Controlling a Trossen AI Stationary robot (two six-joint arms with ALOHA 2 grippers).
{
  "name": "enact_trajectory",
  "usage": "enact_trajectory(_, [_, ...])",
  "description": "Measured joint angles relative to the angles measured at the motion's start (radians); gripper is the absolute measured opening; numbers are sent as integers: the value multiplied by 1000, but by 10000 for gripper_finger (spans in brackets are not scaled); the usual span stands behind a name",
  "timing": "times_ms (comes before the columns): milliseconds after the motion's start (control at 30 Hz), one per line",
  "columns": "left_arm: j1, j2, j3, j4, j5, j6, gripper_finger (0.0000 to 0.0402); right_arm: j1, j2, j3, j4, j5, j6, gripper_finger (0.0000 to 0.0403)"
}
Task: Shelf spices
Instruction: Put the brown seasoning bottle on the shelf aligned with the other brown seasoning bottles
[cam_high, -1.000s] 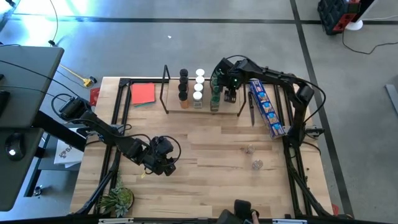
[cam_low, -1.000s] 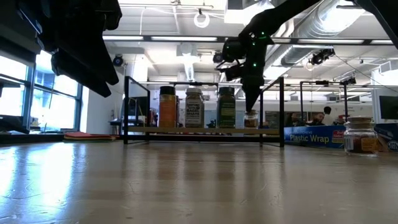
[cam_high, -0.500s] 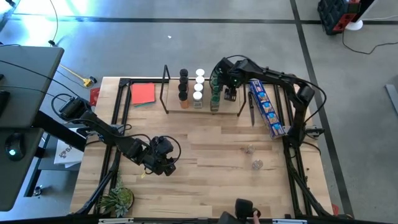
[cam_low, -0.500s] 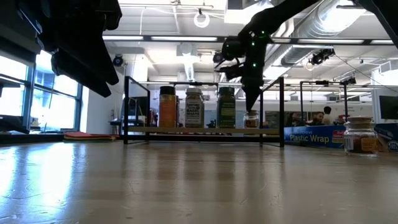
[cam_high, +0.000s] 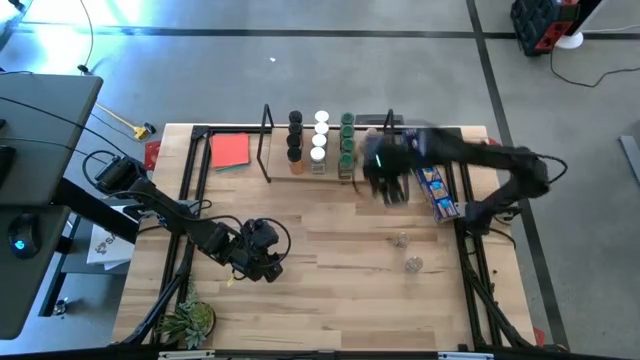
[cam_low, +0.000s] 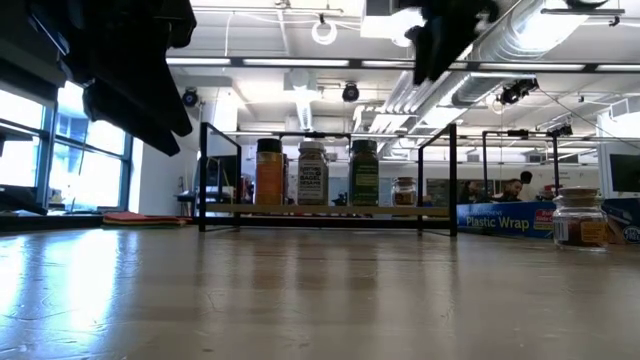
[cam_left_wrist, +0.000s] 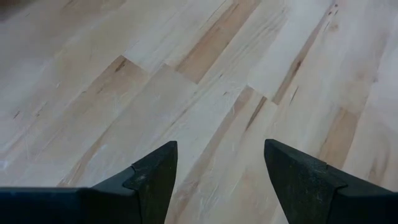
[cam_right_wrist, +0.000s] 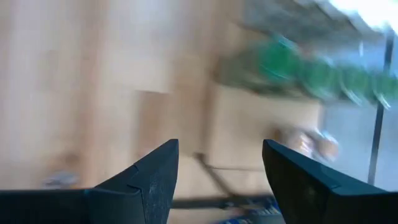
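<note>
here round glass spices (cam_high: 319, 141) stand on the light-wood shelf (cam_high: 300, 171).

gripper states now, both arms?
Left gripper: open, empty, over bare table.
Right gripper: open, empty, near the shelf.

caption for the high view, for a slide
Right gripper open beside the shelf of spices; left gripper waits.
</note>
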Motion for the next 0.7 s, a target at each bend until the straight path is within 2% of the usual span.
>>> enact_trajectory(167, [-6,0,0,1,-19,0,236,279,-130,-210,19,-1,193,220])
enact_trajectory(333, [-15,0,0,1,-46,17,236,436,-244,-463,37,-81,538,220])
enact_trajectory(533, [-15,0,0,2,-47,27,236,483,-286,-682,129,-96,741,223])
enact_trajectory(700, [-15,0,0,4,-47,26,236,462,-284,-782,227,-93,719,251])
